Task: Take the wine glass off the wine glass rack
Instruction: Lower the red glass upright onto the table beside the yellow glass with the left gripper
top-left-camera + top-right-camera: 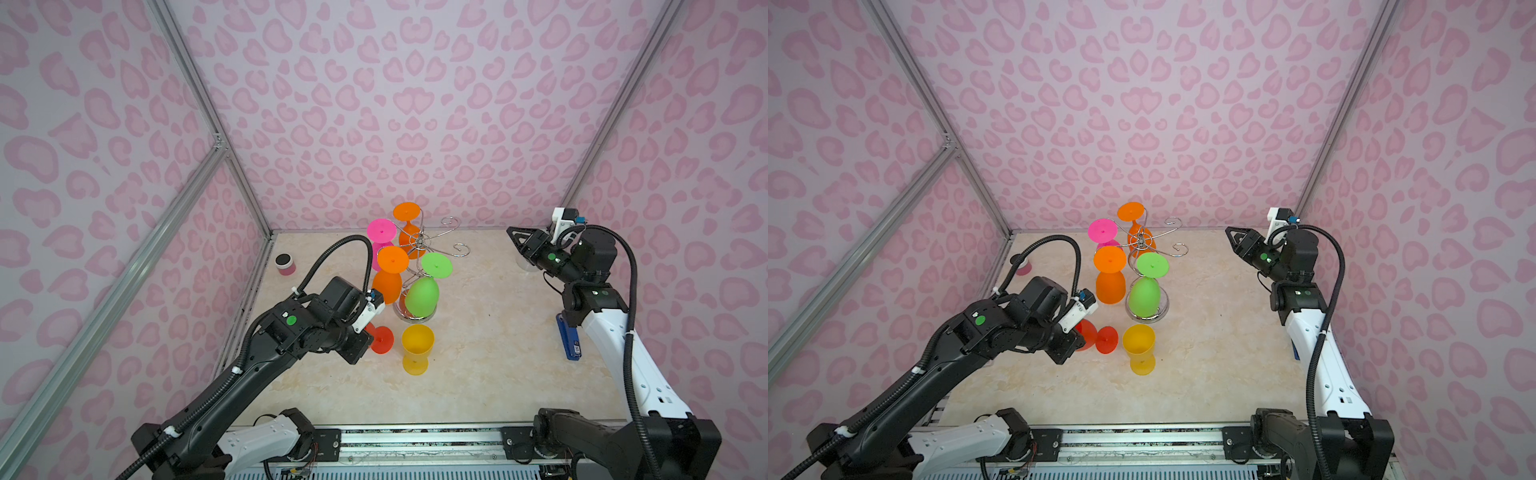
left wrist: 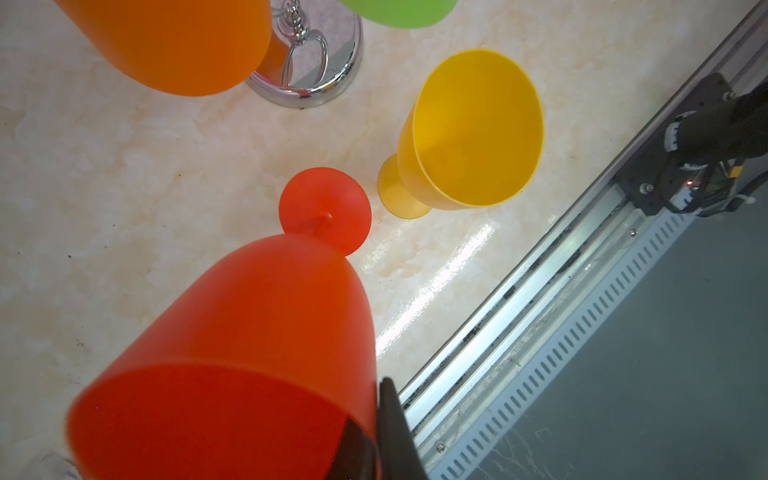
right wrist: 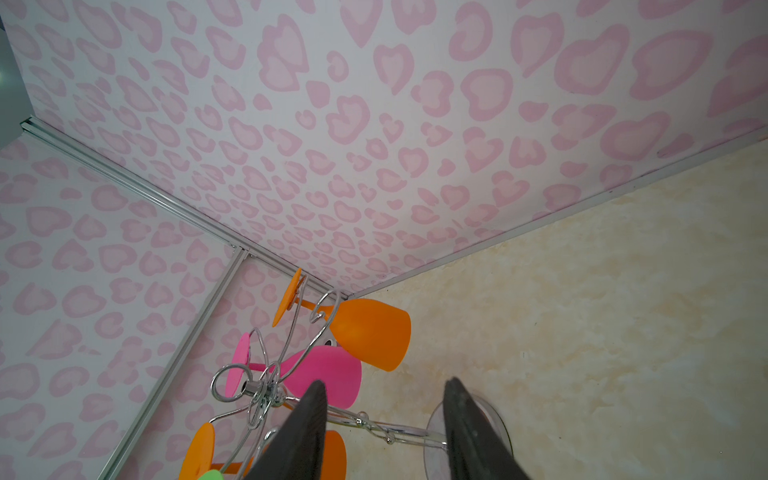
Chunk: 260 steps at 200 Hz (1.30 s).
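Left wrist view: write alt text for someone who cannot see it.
The left gripper pinches the rim of a red wine glass that fills the foreground, its foot pointing away. Beyond it a yellow glass stands upright on the marble table, near the chrome base of the wine glass rack, an orange glass and a green glass.

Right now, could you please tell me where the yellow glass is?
In both top views the yellow glass stands upright in front of the wine glass rack, with the red glass to its left.
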Motion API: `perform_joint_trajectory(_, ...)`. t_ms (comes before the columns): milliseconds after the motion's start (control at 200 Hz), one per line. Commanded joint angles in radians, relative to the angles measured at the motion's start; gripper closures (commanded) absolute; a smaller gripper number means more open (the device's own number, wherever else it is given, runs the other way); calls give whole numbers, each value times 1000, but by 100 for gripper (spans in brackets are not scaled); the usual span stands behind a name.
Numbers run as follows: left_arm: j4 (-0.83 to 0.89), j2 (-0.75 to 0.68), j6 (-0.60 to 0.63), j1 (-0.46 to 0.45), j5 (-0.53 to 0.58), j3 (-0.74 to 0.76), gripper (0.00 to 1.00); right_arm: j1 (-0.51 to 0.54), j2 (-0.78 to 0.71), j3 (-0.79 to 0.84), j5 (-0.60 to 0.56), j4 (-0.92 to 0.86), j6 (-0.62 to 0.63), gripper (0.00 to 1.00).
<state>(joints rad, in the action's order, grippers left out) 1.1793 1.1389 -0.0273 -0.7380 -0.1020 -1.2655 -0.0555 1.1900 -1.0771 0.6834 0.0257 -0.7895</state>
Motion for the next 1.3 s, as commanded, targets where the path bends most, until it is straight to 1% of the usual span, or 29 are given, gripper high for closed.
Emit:
perform_joint_trajectory(0, 4, 67, -36, -37, 116, 2, 99, 0, 2, 1, -19, -20, 36, 54)
perform_joint_trajectory(70, 12, 118, -47, -61, 146, -6, 99, 0, 1, -2, -27, -37, 52, 53)
perform_joint_trajectory(180, 11, 167, -54, -84, 157, -15, 99, -1, -5, -3, -34, -55, 66, 54)
perform_joint_trajectory(300, 2, 193, -56, -90, 153, -24, 99, -4, -6, 1, -38, -57, 70, 54)
perform_joint_trajectory(625, 15, 285, -67, -100, 191, -32, 99, -5, 2, 11, -36, -50, 65, 53)
perform_joint_trajectory(855, 24, 327, -61, -108, 185, -63, 98, -5, 8, 15, -33, -47, 64, 53)
perform_joint_trajectory(895, 28, 333, -62, -108, 185, -67, 96, -5, 8, 16, -32, -47, 64, 54)
perform_joint_trajectory(1065, 40, 344, -64, -111, 185, -74, 81, -6, 8, 21, -31, -44, 65, 54)
perform_joint_trajectory(1135, 46, 345, -67, -111, 183, -74, 72, -6, 8, 20, -31, -44, 65, 53)
perform_joint_trajectory(1150, 46, 344, -68, -111, 183, -100, 71, -6, 9, 20, -31, -44, 66, 53)
perform_joint_trajectory(1200, 50, 341, -71, -110, 183, -110, 65, -6, 10, 20, -30, -41, 64, 53)
perform_joint_trajectory(1220, 51, 339, -71, -110, 182, -111, 65, -6, 11, 20, -29, -40, 64, 54)
perform_joint_trajectory(1235, 52, 338, -71, -111, 183, -112, 60, -6, 11, 19, -29, -39, 63, 54)
perform_joint_trajectory(1295, 55, 335, -73, -112, 182, -119, 53, -6, 12, 19, -27, -37, 60, 54)
